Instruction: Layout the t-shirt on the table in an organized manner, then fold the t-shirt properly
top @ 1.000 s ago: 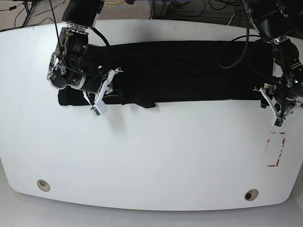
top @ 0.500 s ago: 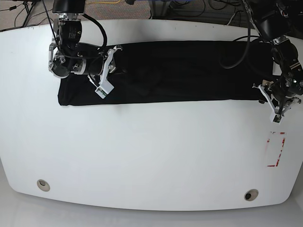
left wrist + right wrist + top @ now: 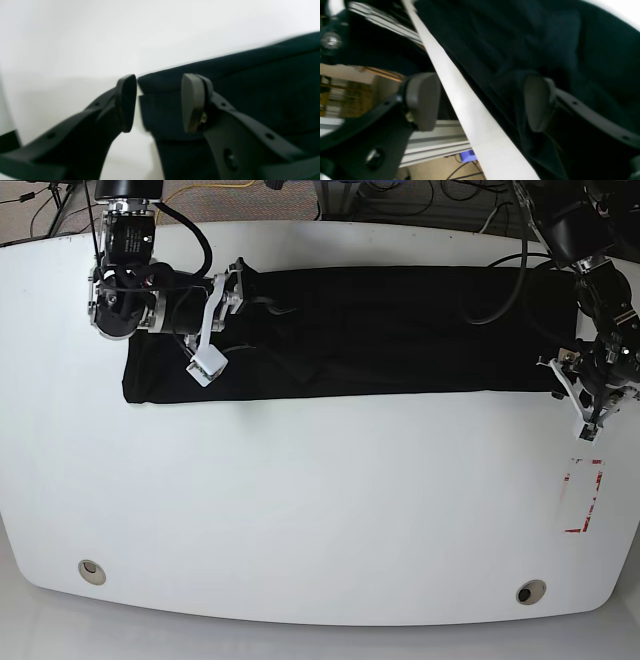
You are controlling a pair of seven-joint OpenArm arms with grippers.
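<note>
From the base view, the t-shirt (image 3: 340, 330) lies as a long folded band across the far half of the table (image 3: 300, 510).

My left wrist view shows my left gripper (image 3: 156, 102) parted above the shirt's corner, not clamping.

My right wrist view shows my right gripper (image 3: 480, 102) spread wide, holding nothing.

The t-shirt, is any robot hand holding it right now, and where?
No. The right gripper is open above the t-shirt, holding nothing. The left gripper stands open above the shirt's corner, its pads not pinching the cloth.
</note>
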